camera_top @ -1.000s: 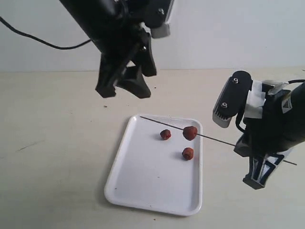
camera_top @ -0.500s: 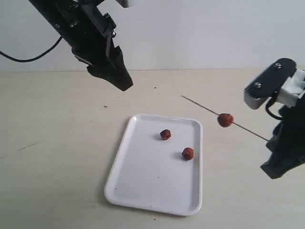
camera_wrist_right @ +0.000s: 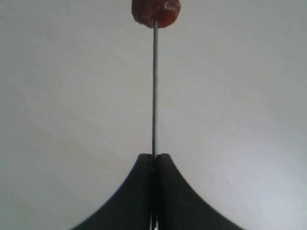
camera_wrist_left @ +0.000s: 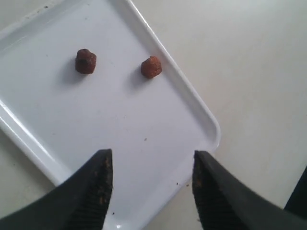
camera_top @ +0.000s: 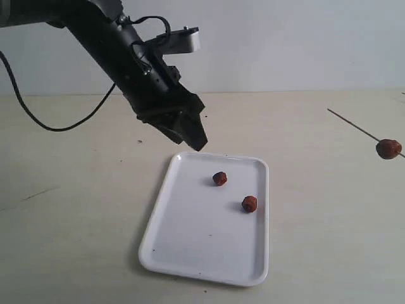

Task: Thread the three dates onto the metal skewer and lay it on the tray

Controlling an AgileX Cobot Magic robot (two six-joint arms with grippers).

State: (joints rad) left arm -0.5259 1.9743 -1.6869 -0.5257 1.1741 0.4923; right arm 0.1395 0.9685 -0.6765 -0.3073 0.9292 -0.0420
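We saw the left gripper (camera_wrist_left: 151, 165) hanging empty over the tray (camera_top: 190, 253), its two dark fingers (camera_wrist_left: 98, 187) spread apart with nothing between them. In the exterior view it hung near the tray's far left corner without touching it. The tray lay flat on the pale table (camera_top: 63, 228). On its far half sat the first date (camera_top: 219, 178), near the middle, and the second date (camera_top: 249, 203), close to the right rim. The two were near each other but apart. The right gripper (camera_wrist_right: 154, 155) was clenched on the metal skewer (camera_wrist_right: 154, 86), its jaws pressed together around the thin rod. The third date (camera_wrist_right: 156, 10) was threaded on the skewer, away from the jaws. In the exterior view, skewer and date hung in the air at the far right edge, well apart from the tray, and the right gripper itself was out of frame there.
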